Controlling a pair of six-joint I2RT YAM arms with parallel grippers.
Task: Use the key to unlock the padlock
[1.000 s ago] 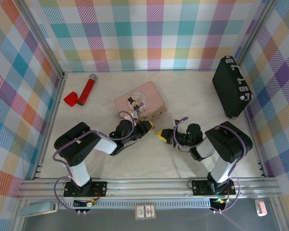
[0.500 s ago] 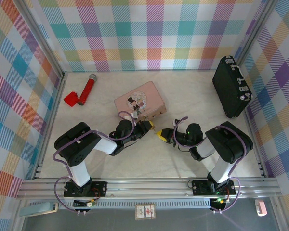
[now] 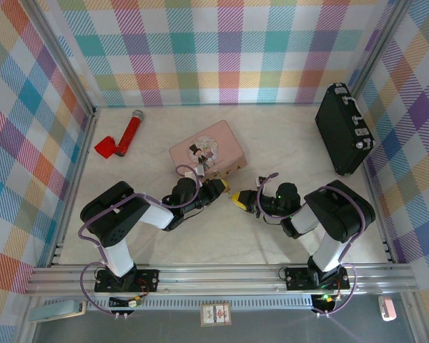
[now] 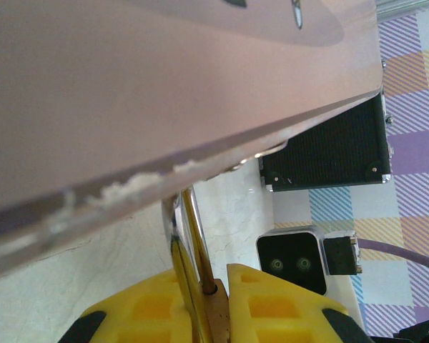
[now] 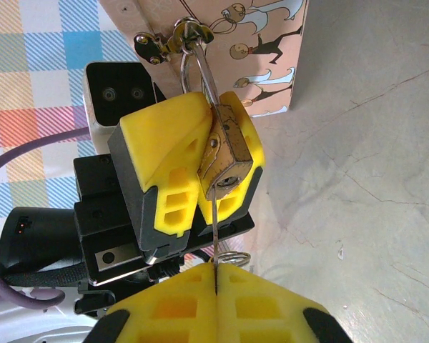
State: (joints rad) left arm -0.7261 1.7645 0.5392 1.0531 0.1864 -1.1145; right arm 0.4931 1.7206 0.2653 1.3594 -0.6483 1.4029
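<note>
Two containers stand on the worktop (image 3: 286, 136) in the top view. One is a pink tin (image 3: 207, 150) with its picture lid shut, so nothing inside it shows. The other, well off to the tin's right, is a black case (image 3: 342, 128) standing on edge and also closed, its contents hidden. A red-handled tool (image 3: 125, 136) lies well to the tin's left. Just off the tin's near wall the left hand (image 3: 220, 187) and the right hand (image 3: 237, 199) meet tip to tip, and what they hold is too tiny to make out here. From the left wrist, the tin's wall looms overhead. Right beneath it the left hand's yellow fingers (image 4: 279, 311) are closed on the brass padlock (image 4: 218, 314), whose shackle (image 4: 194, 229) runs up to the tin's edge. From the right wrist, the padlock hangs at the tin's front, its shackle threaded through the ring of the tin's hasp (image 5: 168, 41) and its body clamped in the left hand. The right hand is closed on the key (image 5: 215, 229), a thin blade standing up from between its pads with a small ring (image 5: 230, 257) at its base. The key's tip touches the padlock's underside by the keyhole; whether it sits inside cannot be told.
</note>
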